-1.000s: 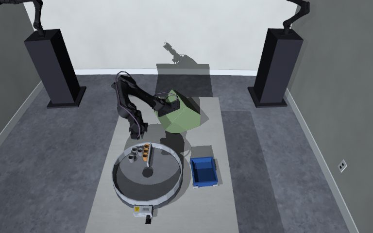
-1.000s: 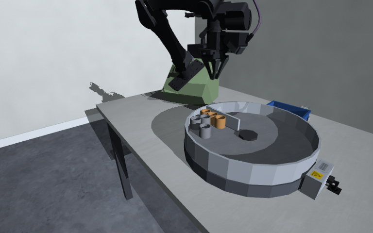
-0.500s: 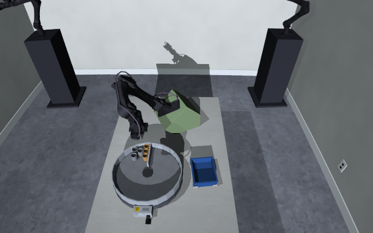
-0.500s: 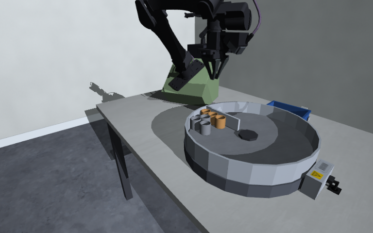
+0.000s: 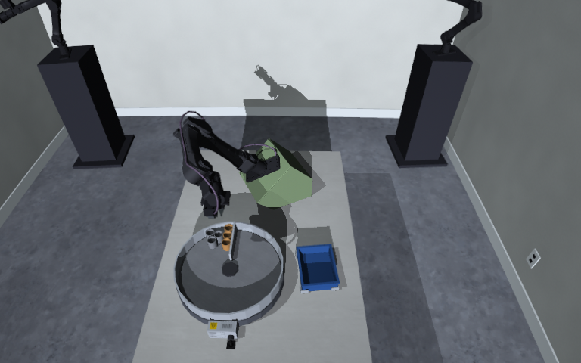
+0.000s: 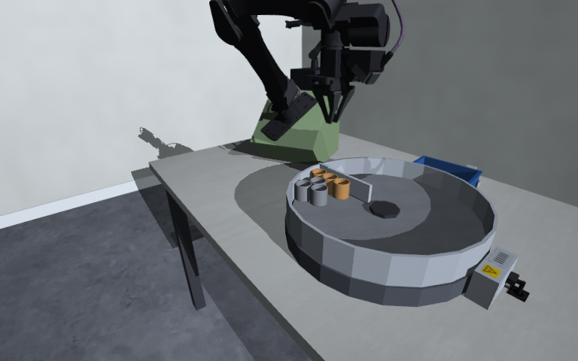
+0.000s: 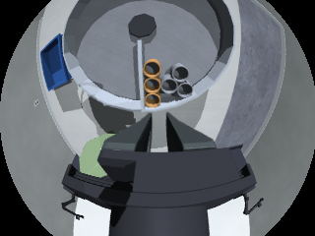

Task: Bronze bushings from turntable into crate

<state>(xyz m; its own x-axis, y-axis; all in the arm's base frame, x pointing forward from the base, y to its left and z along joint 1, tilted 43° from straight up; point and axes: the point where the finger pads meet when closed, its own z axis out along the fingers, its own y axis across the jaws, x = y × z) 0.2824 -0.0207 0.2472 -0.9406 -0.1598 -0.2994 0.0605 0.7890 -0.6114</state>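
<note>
Claw (image 6: 331,120) (image 7: 158,117) slightly spread with nothing between its tips, three upright orange-bronze bushings (image 5: 227,235) (image 6: 329,180) (image 7: 153,85) lined along a divider (image 5: 232,241) (image 6: 349,180) (image 7: 140,74), hollow, open-topped, near the turntable's rim.

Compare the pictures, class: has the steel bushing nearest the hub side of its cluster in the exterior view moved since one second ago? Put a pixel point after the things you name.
Yes. That steel bushing (image 5: 212,243) (image 6: 318,195) (image 7: 180,73) now stands closer to the divider (image 5: 232,241) (image 6: 354,183) (image 7: 140,74).
</note>
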